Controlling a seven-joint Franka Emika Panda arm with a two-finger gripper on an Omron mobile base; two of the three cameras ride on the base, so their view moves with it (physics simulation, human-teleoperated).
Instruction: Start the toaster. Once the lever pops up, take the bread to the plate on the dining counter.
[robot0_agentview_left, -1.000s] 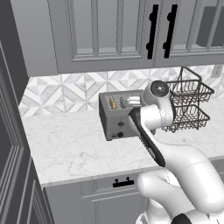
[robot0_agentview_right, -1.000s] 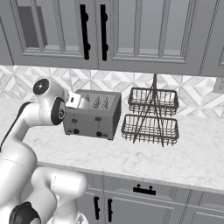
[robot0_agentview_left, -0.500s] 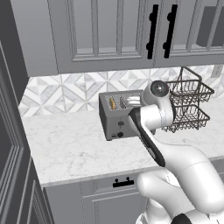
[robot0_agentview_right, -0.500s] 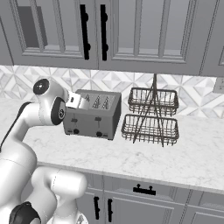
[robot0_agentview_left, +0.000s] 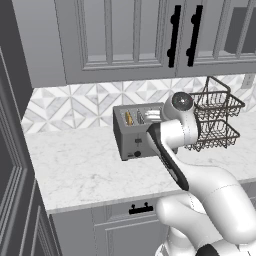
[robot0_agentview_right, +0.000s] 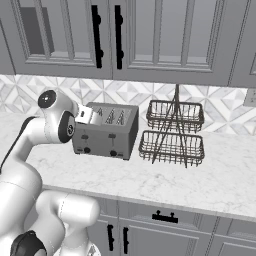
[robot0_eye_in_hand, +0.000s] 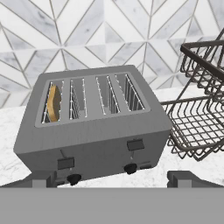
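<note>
The grey four-slot toaster (robot0_eye_in_hand: 94, 127) stands on the white worktop against the tiled wall, also seen in the base views (robot0_agentview_left: 136, 134) (robot0_agentview_right: 106, 130). A golden slice of bread (robot0_eye_in_hand: 53, 103) sits low in its leftmost slot. On the front face, the left black lever (robot0_eye_in_hand: 65, 163) is pressed down in its track, with a round knob (robot0_eye_in_hand: 73, 178) below it. My gripper (robot0_eye_in_hand: 113, 179) hovers in front of and slightly above the toaster, open, its fingertips (robot0_eye_in_hand: 43, 179) wide apart with nothing between them. The plate and the dining counter are out of view.
A two-tier dark wire basket rack (robot0_agentview_right: 172, 132) (robot0_eye_in_hand: 201, 113) stands right beside the toaster on its right. Grey wall cabinets (robot0_agentview_right: 125, 35) hang above. My arm (robot0_agentview_left: 170, 150) crosses in front of the toaster's right half in the left base view.
</note>
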